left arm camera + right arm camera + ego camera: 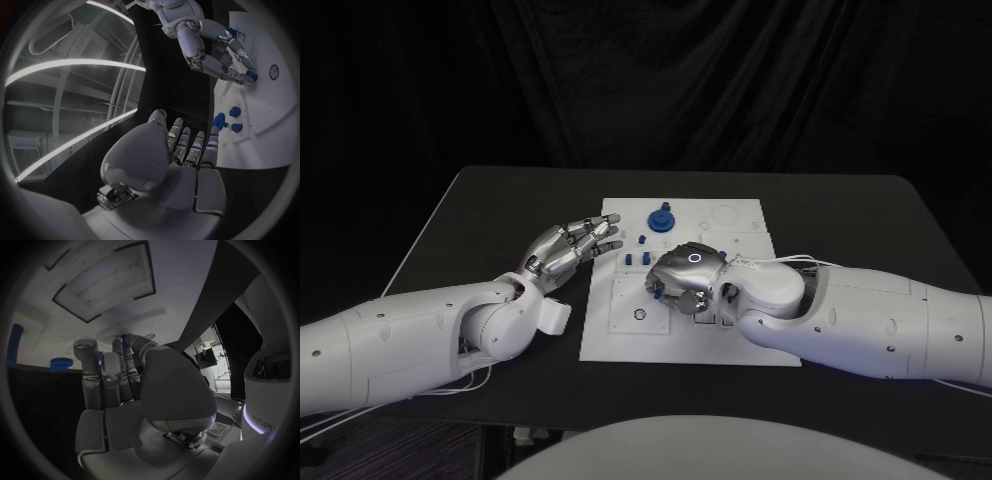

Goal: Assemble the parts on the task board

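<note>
Your right hand (687, 280) sits low over the middle of the task board (750, 345), fingers curled down among the small blue parts (638, 259). I can't tell whether it's actually pinching one, so go slow and keep the wrist steady before you lift. The left hand (568, 248) hovers wide and holding nothing over the bench (473, 215), just off the board's left edge. The left wrist view helps: it shows the right hand's fingertips (244, 76) touching a blue piece, which the head view shows too.
</note>
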{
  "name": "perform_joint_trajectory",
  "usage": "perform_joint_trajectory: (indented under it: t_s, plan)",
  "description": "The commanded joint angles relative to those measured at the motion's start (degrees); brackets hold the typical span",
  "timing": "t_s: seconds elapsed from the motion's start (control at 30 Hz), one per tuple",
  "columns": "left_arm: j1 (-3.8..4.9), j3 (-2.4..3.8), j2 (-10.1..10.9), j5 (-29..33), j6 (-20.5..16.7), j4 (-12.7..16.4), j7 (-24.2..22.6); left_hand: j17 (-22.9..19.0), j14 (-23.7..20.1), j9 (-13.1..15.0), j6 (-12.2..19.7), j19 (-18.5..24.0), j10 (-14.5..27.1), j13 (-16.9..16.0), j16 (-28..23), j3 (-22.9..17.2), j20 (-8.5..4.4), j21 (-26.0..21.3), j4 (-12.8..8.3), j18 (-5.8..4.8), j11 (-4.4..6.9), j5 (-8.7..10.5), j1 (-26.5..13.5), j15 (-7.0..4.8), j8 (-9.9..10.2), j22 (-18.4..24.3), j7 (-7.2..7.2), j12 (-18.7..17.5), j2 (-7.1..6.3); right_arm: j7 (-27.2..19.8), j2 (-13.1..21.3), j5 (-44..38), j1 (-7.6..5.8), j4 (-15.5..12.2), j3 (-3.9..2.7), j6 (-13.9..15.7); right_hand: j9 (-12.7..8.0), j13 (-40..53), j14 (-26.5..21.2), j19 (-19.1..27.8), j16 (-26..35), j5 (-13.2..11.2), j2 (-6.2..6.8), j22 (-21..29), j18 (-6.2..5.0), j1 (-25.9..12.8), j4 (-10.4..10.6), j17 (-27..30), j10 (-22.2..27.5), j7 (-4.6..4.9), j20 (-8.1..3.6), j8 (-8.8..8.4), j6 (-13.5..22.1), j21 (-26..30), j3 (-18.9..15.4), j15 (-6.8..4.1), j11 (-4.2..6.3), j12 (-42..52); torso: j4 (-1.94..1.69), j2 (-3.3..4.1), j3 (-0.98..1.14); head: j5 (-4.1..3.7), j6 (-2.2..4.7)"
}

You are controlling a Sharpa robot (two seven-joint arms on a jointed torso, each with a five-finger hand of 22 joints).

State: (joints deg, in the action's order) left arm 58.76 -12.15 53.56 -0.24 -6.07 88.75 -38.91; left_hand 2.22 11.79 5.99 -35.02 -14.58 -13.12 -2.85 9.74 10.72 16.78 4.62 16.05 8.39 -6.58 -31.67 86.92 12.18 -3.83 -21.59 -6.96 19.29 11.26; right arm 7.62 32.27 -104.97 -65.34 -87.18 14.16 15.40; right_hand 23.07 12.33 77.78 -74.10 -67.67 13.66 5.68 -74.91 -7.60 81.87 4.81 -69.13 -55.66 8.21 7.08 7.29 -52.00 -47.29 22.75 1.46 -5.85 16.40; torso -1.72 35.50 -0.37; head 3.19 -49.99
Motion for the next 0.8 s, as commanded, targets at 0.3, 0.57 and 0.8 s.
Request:
perform_joint_trajectory:
  t_s: [0.3,0.57,0.8]
  plan:
    - [-0.23,0.05,-0.1,0.2,0.8,-0.1,-6.5,0.1,-0.2,-0.1,0.1,0.5,0.2,0.0,0.2,-0.2,-0.06,0.0,0.1,-0.88,-0.31,-0.22,0.3,0.27,0.1,0.1,-0.38,0.2,0.24,1.1,-0.4,-0.5,0.63,1.0,0.00,0.2,-6.0,-0.2,-2.3,2.3,2.1,-6.0,1.02,-4.1,-0.52,-2.2,2.2,1.9,10.7,-2.94,0.84,-3.68,11.0,5.0,-3.2,0.57,-1.95,-3.3,0.03,0.00,-0.01,0.18,-0.01]
    - [-0.32,0.05,0.0,0.2,0.8,-0.3,-6.5,0.1,-0.2,-0.1,0.1,0.5,0.2,0.0,0.2,-0.2,-0.06,0.0,0.1,-0.88,-0.31,-0.22,0.3,0.27,0.1,0.1,-0.38,0.2,0.24,0.9,1.3,-0.5,0.31,-0.3,-0.02,2.7,-8.0,0.2,-3.1,2.8,2.9,-7.0,0.95,-3.8,-0.69,-2.2,2.8,2.7,13.3,-4.07,0.93,-3.48,13.1,6.6,-5.2,0.67,-2.20,-2.9,-0.04,0.00,0.01,0.29,-0.01]
    - [-0.36,0.05,0.1,0.2,0.8,-0.3,-6.4,0.1,-0.2,-0.1,0.0,0.5,0.2,0.0,0.2,-0.2,-0.07,0.0,0.1,-0.89,-0.33,-0.22,0.3,0.28,0.1,0.1,-0.46,0.2,0.28,1.4,5.0,0.9,-3.16,-3.9,-0.05,4.5,-8.7,0.9,-2.2,1.6,1.9,-4.3,0.31,-4.3,-0.44,-0.6,2.5,2.0,12.9,-3.84,0.83,-2.55,10.3,5.2,-5.7,0.52,-2.01,-1.2,0.03,-0.01,0.00,0.27,-0.01]
